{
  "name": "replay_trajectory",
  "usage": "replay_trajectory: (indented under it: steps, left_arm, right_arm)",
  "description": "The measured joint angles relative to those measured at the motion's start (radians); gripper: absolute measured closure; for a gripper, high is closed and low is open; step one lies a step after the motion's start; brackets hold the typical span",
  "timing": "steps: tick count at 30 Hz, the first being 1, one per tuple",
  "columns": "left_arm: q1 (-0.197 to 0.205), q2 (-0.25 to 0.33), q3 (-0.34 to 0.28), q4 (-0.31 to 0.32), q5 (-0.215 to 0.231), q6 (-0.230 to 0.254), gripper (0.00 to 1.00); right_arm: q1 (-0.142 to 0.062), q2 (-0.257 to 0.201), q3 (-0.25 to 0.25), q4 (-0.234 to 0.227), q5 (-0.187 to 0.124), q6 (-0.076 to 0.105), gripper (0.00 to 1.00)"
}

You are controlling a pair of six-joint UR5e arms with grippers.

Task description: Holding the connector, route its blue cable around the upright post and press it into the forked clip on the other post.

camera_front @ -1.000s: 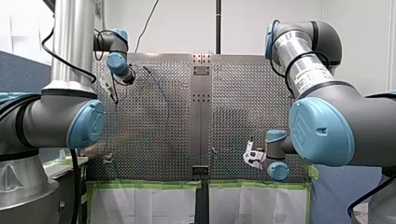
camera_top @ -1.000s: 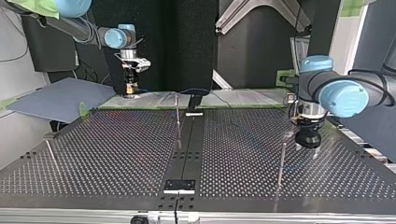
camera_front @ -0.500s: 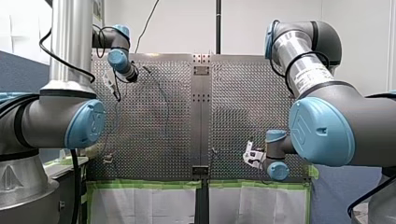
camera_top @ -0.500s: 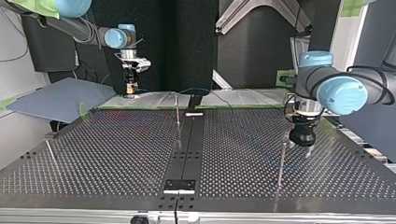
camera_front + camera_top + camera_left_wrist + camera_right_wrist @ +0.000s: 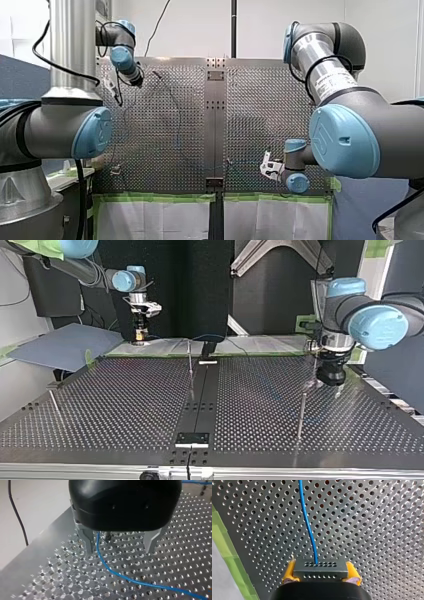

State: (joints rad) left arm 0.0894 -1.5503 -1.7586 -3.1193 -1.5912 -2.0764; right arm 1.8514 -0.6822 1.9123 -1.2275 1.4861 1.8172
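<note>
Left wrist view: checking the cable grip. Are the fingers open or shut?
Open. The left gripper's metal fingers stand wide apart; the blue cable runs between them, close by one finger, unclamped.

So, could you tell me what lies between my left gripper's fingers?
In the left wrist view, the thin blue cable passes between the open fingers, close to one, over the perforated metal table.

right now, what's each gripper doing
left gripper: open; the blue cable passes through the gap
right gripper: closed on the connector
</note>
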Motion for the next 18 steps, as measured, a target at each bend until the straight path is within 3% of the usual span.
replay_trajectory:
  steps: [6, 18]
  left_arm:
    - [0.005, 0.044, 0.004, -0.043, 0.011, 0.036, 0.00]
    - [-0.002, 0.141, 0.093, -0.138, 0.085, 0.026, 0.00]
  right_arm:
    - [0.001, 0.000, -0.002, 0.000, -0.001, 0.001, 1.00]
    - [0.002, 0.000, -0.006, 0.008, -0.001, 0.000, 1.00]
